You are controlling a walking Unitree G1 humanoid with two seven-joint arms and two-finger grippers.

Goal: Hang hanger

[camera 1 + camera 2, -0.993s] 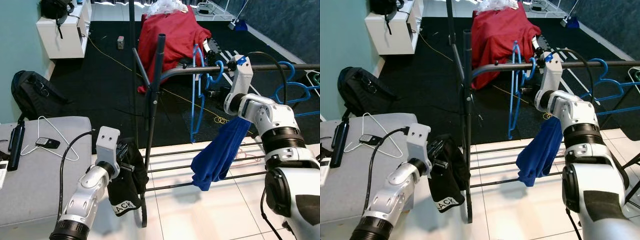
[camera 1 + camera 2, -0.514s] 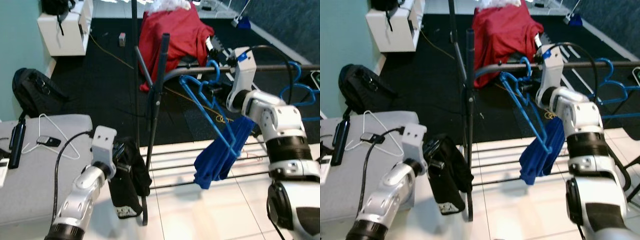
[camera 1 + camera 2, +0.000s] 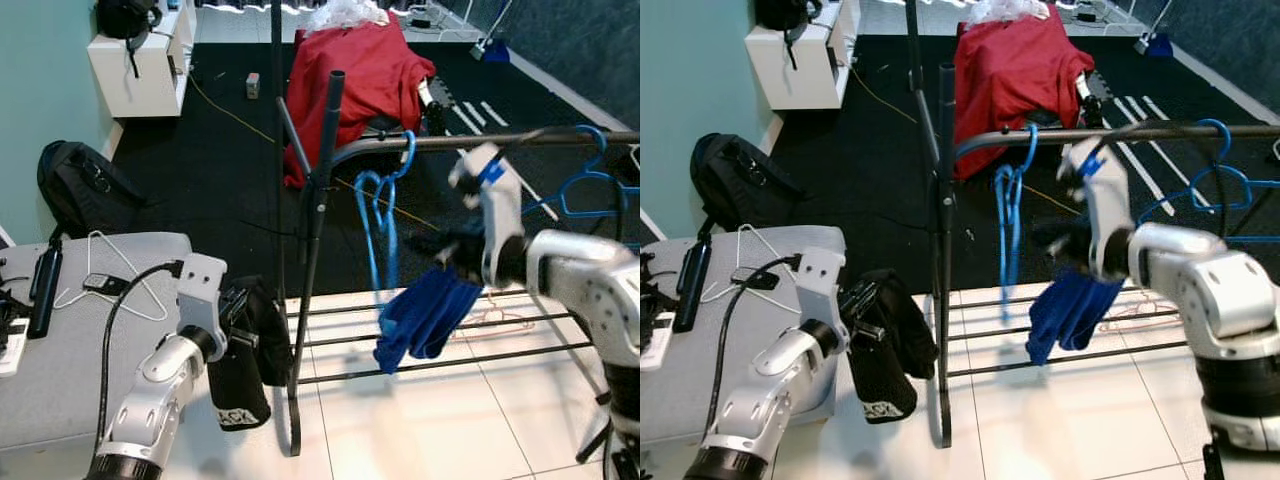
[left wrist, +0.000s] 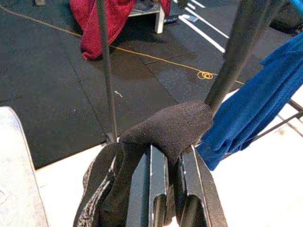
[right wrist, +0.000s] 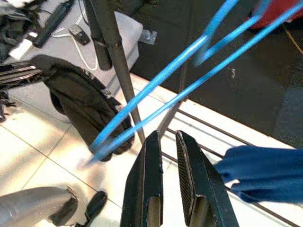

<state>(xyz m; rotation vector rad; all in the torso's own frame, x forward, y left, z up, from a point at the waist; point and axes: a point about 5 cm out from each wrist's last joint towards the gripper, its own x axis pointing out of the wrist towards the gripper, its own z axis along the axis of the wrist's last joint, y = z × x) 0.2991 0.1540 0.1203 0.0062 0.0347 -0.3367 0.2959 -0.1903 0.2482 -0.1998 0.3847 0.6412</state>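
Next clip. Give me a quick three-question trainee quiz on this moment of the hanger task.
1. True or false: the blue hanger hangs on the rail.
2. What does the left tool hold? A) black garment B) white hanger C) phone
3. Fill in: behind the rack lies a ____ cloth.

Key: 1 true; 2 A; 3 red.
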